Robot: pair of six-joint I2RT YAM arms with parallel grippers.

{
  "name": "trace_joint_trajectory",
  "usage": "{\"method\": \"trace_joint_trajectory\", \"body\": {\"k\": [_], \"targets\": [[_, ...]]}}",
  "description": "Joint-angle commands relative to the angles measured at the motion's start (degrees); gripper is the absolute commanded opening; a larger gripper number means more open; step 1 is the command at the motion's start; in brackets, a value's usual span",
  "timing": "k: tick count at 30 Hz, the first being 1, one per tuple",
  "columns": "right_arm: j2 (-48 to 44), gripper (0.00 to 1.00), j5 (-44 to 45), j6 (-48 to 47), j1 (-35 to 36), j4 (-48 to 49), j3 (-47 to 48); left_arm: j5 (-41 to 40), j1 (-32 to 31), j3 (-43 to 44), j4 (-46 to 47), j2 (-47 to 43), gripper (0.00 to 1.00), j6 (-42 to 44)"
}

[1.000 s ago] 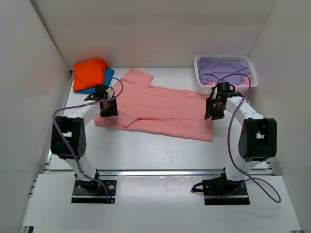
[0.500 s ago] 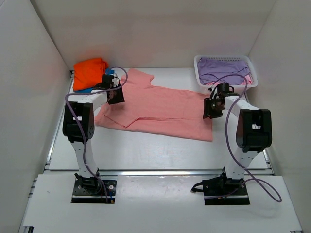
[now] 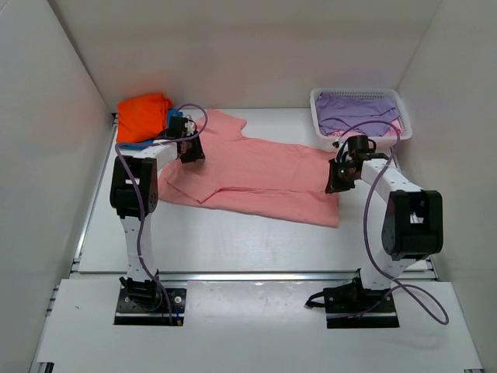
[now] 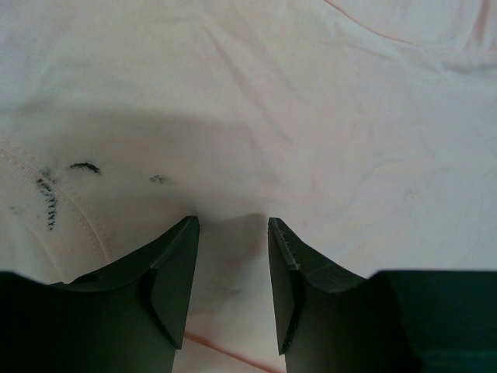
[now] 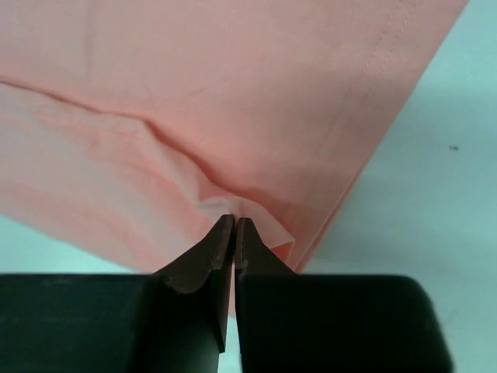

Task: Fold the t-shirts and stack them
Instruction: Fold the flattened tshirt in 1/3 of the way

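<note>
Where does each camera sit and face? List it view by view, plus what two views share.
Top external: above and behind the bases, looking down at the table; the left arm and right arm show.
Left wrist: on the left arm, facing down onto the salmon-pink t-shirt; left gripper open.
Right wrist: on the right arm, facing the shirt's edge; right gripper pinches a fold.
Shared: all three views see that shirt.

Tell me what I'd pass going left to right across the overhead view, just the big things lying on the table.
orange t-shirt → salmon-pink t-shirt → white basket holding the lavender t-shirt
</note>
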Motion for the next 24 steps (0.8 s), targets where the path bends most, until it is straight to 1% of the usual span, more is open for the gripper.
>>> {"method": "trace_joint_trajectory", "body": {"k": [1, 2, 4, 10, 16, 20, 21, 22, 24], "targets": [[-4.94, 0.0, -3.29, 3.85, -1.1, -1.85, -0.97, 0.15, 0.56, 0.06, -0.04, -1.18, 0.52, -1.17], [-5.47, 0.0, -3.47, 4.29, -2.67, -2.89, -1.15, 0.15, 0.3, 0.06, -0.29, -1.01, 0.52, -1.35], [-5.48, 0.0, -3.3, 4.47, -3.65, -4.57, -1.5, 0.67, 0.39, 0.14, -0.91, -1.0, 0.52, -1.35], [-4.52, 0.0, -1.54, 3.86, -5.32, -8.61, -0.88, 0.5, 1.09, 0.15, -1.44, -0.92, 0.53, -1.35], [-2.14, 0.0, -1.1, 3.33, -5.76, -9.06, -1.76, -0.29, 1.44, 1.11, -2.23, -1.0, 0.53, -0.47], [1.2, 0.0, 1.44, 3.16, -6.37, -8.97, -0.88, -0.65, 1.79, 1.9, -3.64, -0.74, 0.54, 0.58], [1.81, 0.0, 2.06, 2.98, -6.46, -8.36, -0.8, -0.47, 1.88, 1.38, -3.55, -1.09, 0.54, 0.59], [2.08, 0.04, 2.59, 2.98, -6.29, -8.61, -0.36, -0.38, 2.23, 1.38, -3.55, -1.53, 0.54, 0.67], [2.78, 0.03, 5.38, 2.8, -5.5, -8.7, 0.43, -0.12, 2.58, -0.55, -2.59, -2.84, 0.55, 1.2]]}}
